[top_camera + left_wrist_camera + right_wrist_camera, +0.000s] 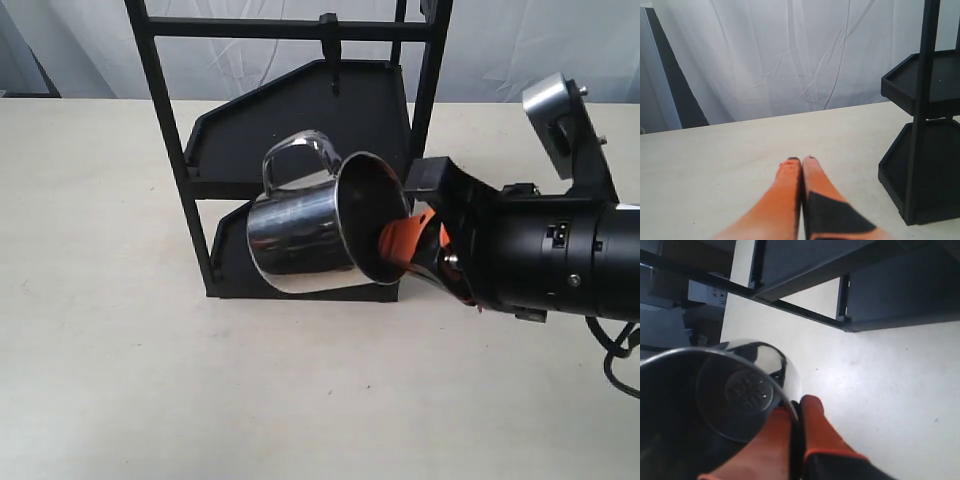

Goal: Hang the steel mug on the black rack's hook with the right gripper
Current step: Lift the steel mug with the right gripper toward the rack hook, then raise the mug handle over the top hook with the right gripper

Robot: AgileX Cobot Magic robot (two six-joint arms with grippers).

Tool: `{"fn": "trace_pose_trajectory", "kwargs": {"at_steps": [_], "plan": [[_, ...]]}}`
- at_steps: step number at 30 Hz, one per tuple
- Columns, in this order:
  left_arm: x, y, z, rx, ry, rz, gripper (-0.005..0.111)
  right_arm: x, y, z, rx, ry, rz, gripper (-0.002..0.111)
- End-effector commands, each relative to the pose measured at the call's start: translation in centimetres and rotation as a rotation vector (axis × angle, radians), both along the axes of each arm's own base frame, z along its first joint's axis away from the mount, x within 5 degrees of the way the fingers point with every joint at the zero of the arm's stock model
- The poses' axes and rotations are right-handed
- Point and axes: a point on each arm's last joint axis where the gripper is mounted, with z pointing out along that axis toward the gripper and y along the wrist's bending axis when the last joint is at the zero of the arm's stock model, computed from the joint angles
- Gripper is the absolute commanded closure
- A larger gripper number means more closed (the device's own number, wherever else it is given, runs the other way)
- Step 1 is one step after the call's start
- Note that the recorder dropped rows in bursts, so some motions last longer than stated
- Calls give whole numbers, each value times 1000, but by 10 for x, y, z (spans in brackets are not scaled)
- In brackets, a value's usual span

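The right gripper [418,243] was clenched on the rim of the steel mug [300,232], one orange finger [765,445] inside and one outside. The mug was held in the air on its side, handle up, in front of the black rack [300,150]. Behind and above, the hook [330,50] hung free from the crossbar. The left gripper [801,161] was closed on nothing over the table [715,170]

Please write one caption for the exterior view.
Right gripper holds the tilted steel mug by its rim before the black rack.
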Motion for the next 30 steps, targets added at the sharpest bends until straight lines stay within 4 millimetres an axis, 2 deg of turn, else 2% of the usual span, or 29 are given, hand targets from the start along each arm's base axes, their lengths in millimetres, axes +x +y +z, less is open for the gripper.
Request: {"fn": "trace_pose_trajectory", "kwargs": {"at_steps": [1,9,23,27,28,30], "plan": [[0,0,1,-3,-9,-5,105,8,-3,1,14,-15,-92,109],[0,0,1,-3,-9,-5,105,27,-2,9,1,-64,-206,109],[0,0,1,-3,-9,-5,105,43,7,-19,-43,63,-261,109],[0,0,1,-3,-9,-5,105,41,10,-20,-35,82,-218,109],[0,0,1,-3,-9,-5,105,35,12,-16,-22,71,-157,109],[0,0,1,-3,-9,-5,105,30,10,-5,10,38,-140,109]]}}
